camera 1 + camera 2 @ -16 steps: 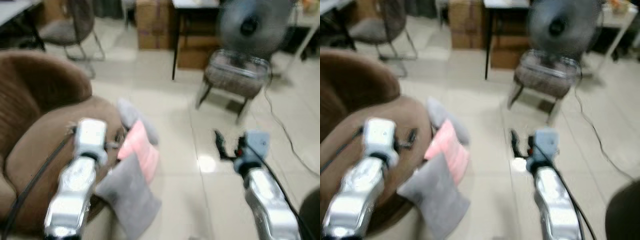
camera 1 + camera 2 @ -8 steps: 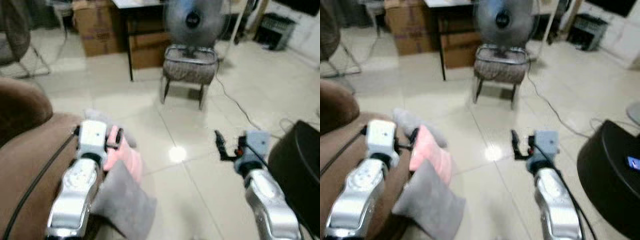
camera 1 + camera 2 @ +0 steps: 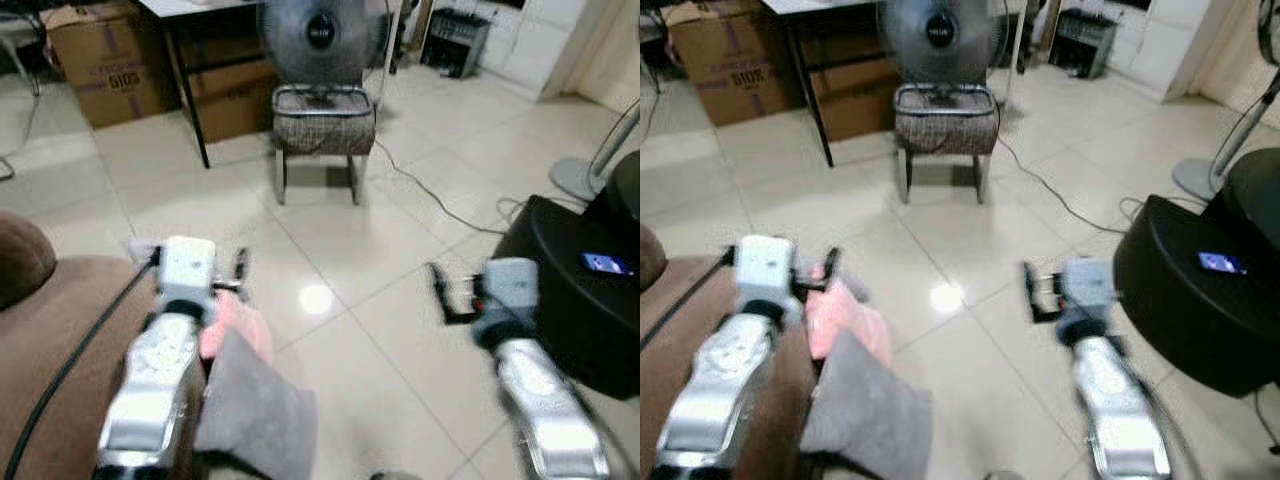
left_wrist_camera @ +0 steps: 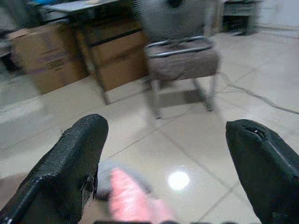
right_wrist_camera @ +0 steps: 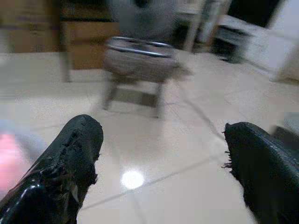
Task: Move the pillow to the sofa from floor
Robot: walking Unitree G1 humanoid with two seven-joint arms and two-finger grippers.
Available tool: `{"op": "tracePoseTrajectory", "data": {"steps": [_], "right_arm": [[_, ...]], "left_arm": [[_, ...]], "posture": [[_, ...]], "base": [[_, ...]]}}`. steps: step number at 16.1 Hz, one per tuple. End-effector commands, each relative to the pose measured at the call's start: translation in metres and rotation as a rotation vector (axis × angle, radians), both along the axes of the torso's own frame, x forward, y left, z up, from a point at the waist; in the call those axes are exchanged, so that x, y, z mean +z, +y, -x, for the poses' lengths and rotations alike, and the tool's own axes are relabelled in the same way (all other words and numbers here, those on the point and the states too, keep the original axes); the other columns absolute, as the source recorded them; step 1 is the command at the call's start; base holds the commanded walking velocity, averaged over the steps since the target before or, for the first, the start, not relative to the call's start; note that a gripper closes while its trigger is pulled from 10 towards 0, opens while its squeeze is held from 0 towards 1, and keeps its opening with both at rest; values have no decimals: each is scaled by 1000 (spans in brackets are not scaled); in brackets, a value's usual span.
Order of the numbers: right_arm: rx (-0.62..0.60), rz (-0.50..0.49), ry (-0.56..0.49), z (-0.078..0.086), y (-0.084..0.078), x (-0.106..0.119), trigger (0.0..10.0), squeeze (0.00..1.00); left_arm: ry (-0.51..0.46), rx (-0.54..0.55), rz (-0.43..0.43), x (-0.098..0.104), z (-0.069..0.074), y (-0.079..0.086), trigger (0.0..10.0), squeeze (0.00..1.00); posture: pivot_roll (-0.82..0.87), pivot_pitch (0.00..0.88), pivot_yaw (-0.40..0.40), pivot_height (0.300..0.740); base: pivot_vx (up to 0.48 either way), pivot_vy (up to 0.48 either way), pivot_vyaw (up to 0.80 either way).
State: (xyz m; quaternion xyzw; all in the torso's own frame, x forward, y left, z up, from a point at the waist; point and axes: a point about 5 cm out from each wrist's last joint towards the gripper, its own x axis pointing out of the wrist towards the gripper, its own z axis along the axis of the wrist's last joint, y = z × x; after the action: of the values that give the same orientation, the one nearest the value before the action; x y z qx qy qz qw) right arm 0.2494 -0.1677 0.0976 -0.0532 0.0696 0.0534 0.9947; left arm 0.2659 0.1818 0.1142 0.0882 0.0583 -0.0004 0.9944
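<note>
A pink pillow leans on the floor against the front of the brown sofa. A grey pillow lies in front of it, and another grey one peeks out behind my left arm. My left gripper hovers just above the pink pillow, open with nothing between its fingers; the pink pillow lies below them. My right gripper hangs over bare floor to the right, open and holding nothing, its fingers wide apart.
A fan stands on a small padded stool ahead. Cardboard boxes sit under a dark-legged table at the back left. A black rounded object with a small blue display stands at the right. A cable runs across the tiles.
The camera has swung to the right: the sofa and pillows slid toward the left edge and the black object came into view. Both grippers stay open.
</note>
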Motion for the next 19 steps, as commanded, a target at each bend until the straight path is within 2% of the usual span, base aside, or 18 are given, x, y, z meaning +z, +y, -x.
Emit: {"op": "tracePoseTrajectory", "data": {"steps": [1, 5, 19], "right_arm": [[-4, 21, -8, -1, -4, 1, 10000, 0], [-1, 15, -20, -3, -8, 0, 10000, 0], [28, 5, -36, -4, -3, 0, 10000, 0]], "left_arm": [[-3, 6, 4, -2, 0, -1, 10000, 0], [1, 22, -21, -7, 2, 4, 10000, 0], [-18, 21, -40, -5, 3, 4, 10000, 0]], "posture": [[-36, 0, 5, 740], [-31, 0, -7, 740], [-12, 0, -24, 602]], "base": [[0, 0, 0], [0, 0, 0], [0, 0, 0]]}}
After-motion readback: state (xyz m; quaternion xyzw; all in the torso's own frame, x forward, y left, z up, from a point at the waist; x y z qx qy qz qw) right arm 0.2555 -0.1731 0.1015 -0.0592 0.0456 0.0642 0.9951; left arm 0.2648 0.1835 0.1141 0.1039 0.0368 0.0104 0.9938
